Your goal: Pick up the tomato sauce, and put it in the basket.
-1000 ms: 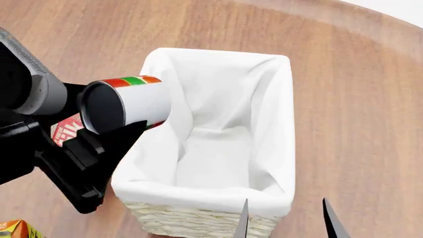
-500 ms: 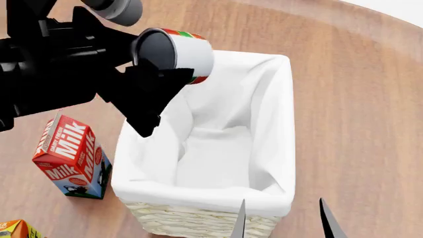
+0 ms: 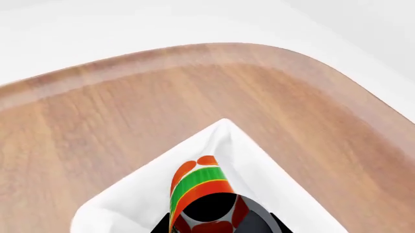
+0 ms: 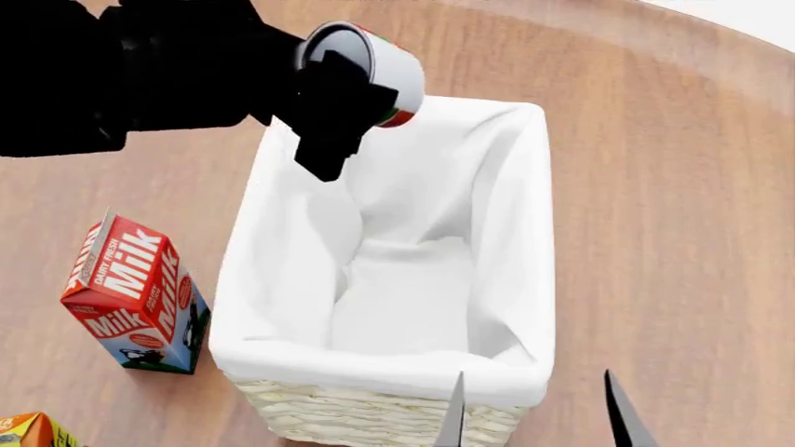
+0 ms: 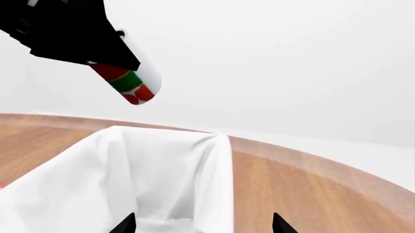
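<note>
Left gripper (image 4: 333, 102) jaws clamped on tilted tomato can (image 4: 379, 70), above basket (image 4: 372, 410) far-left corner. Right gripper (image 4: 534, 414) jaws spread, empty, by basket's near end. Milk carton (image 4: 134, 293) left.

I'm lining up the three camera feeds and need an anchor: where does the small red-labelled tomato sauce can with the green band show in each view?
Head view: the small red-and-green tomato sauce can is at upper centre, in the black left gripper.
Left wrist view: bottom centre, seen along its length.
Right wrist view: upper left, tilted.
Shared landmark: the white-lined cream wicker basket lies below the can in all three.
</note>
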